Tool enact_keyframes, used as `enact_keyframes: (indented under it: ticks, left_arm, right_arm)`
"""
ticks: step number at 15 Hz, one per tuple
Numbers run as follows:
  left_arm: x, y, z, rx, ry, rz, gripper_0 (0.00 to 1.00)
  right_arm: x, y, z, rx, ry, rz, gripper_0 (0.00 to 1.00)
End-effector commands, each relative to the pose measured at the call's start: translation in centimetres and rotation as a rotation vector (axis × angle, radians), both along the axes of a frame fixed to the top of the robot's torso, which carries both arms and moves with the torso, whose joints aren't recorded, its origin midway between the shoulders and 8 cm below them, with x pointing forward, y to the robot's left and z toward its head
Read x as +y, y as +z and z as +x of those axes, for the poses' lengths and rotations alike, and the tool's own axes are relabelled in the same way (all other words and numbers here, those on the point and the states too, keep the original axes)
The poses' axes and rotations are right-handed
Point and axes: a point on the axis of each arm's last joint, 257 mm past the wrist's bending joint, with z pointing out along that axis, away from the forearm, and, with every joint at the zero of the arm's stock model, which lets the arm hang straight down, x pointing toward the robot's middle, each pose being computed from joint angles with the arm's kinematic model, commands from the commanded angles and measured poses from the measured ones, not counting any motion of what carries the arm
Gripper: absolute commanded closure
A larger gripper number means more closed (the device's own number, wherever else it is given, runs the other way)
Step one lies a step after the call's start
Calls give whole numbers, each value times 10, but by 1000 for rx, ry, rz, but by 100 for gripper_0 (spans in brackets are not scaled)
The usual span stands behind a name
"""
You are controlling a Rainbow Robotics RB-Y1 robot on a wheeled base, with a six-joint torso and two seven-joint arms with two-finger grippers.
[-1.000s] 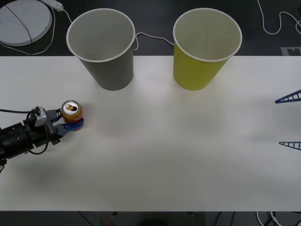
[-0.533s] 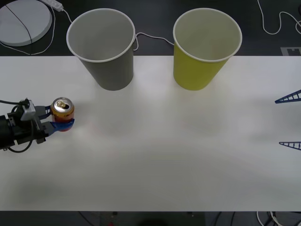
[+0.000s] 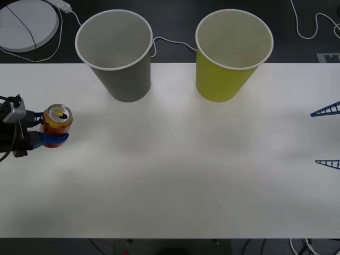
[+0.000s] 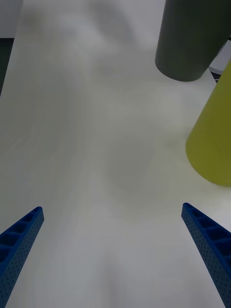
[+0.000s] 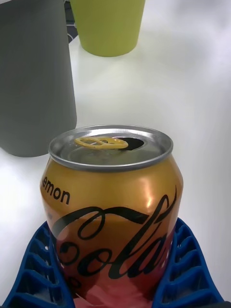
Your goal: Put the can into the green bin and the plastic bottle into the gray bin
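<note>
Front view: can (image 3: 56, 119) clamped upright in the left end effector (image 3: 47, 133), blue fingers closed around its lower body, at the far left edge of the white surface (image 3: 175, 170). Arm reaching in low and roughly level from the left, mostly cut off by the edge. Gray bin (image 3: 116, 53) at the far side, left of centre; green bin (image 3: 232, 53) to its right, well apart from the can. Right end effector (image 3: 326, 137) parked at the right edge, fingers spread wide, holding nothing.

Step in hand, by judgement: first half of the task, can gripped but not yet delivered. Next move likely calls for a lift clear of the gray bin's rim, travel rightward past it to above the green bin, then release.

Right wrist view: two blue fingers (image 4: 19, 240) wide apart with bare surface between; gray bin and green bin beyond, side by side.

Left wrist view: can seated between ribbed blue fingers (image 5: 185, 269) pressed to both its sides, gold top and pull tab up, opening visible. Gray bin close beyond it, green bin farther off. No plastic bottle to be made out.
</note>
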Motion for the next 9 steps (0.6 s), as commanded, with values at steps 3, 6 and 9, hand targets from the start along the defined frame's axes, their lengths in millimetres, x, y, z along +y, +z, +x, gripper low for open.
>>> enact_keyframes:
  ticks: [3,6,9]
  left_arm:
    - [-10,33,-5,46,25,106,100]
    - [-15,54,-10,67,50,161,100]
    - [-28,81,-22,114,8,228,100]
  right_arm:
    - [0,0,0,0,0,0,0]
    - [0,0,0,0,0,0,0]
    - [0,0,0,0,0,0,0]
